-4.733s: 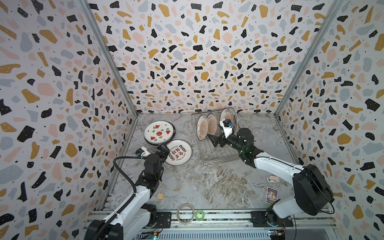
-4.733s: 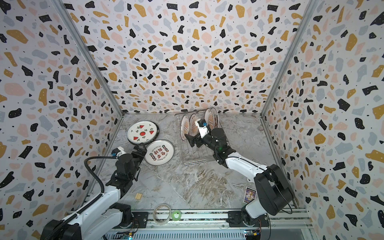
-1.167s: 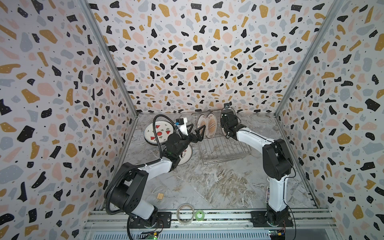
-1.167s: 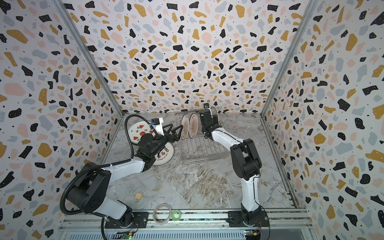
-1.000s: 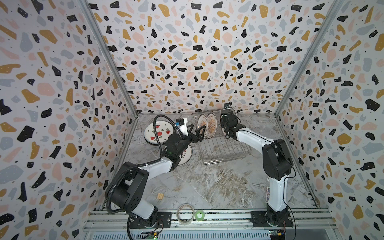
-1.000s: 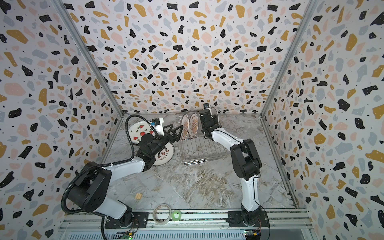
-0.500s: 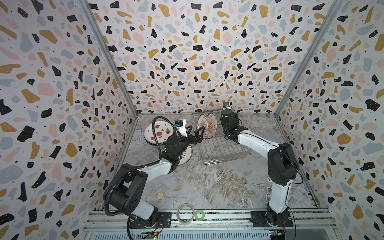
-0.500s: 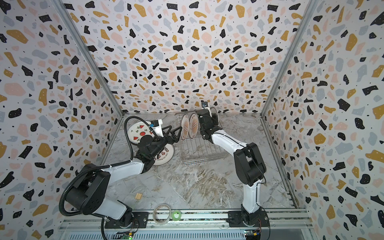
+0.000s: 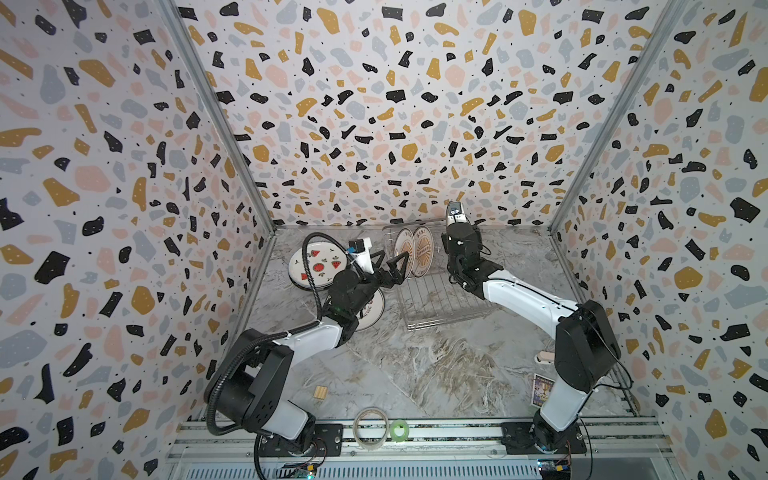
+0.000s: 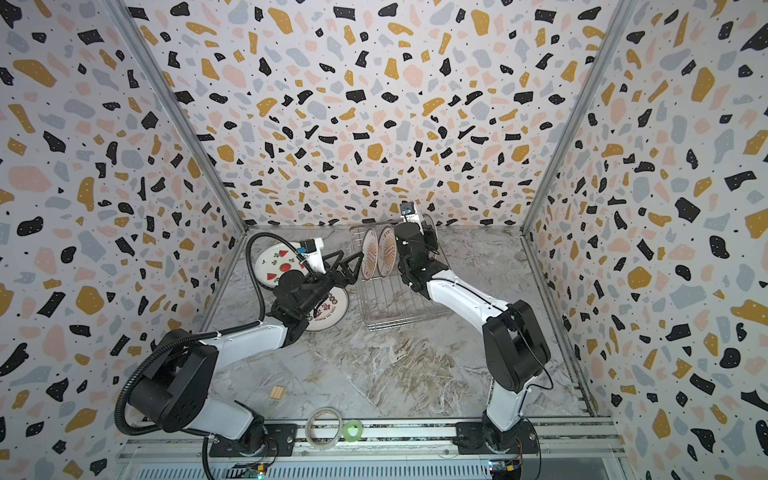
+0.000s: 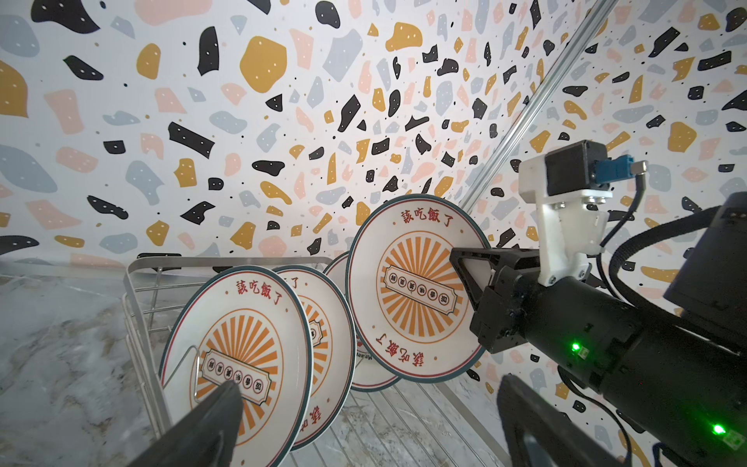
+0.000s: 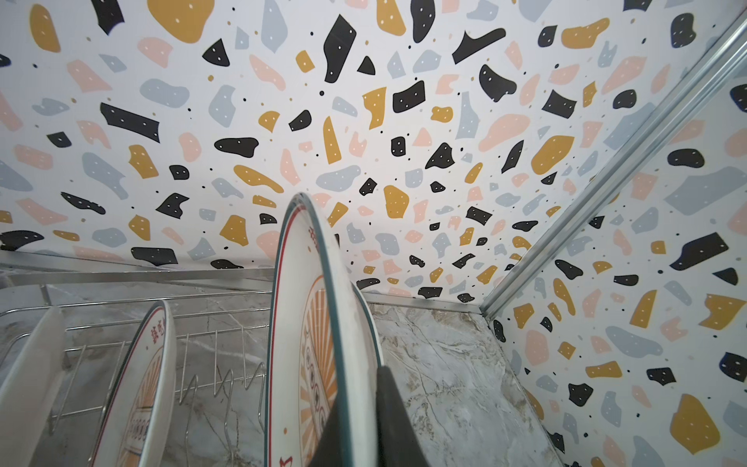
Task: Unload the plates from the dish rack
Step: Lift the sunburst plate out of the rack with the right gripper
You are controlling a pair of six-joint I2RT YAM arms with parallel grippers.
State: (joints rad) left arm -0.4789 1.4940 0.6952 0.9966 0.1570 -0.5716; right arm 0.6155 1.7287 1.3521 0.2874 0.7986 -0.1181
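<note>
Terrazzo-print walls (image 9: pixel 374 104) are seen around a marbled tabletop (image 9: pixel 415 365). The dish rack (image 9: pixel 440 299) is set at the far side, with sunburst plates (image 9: pixel 422 251) stood on edge in it. A watermelon plate (image 9: pixel 316 266) and a red-character plate (image 9: pixel 372 311) are laid flat to its left. One upright sunburst plate (image 11: pixel 408 291) is pinched at its rim by the right gripper (image 11: pixel 469 275). The left gripper (image 9: pixel 388 266) is held spread wide beside the rack.

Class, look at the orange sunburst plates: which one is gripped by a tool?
The sunburst plate nearest the right arm: the shut right tool clamps its rim. The other plates lean in the dish rack, gripped by nothing.
</note>
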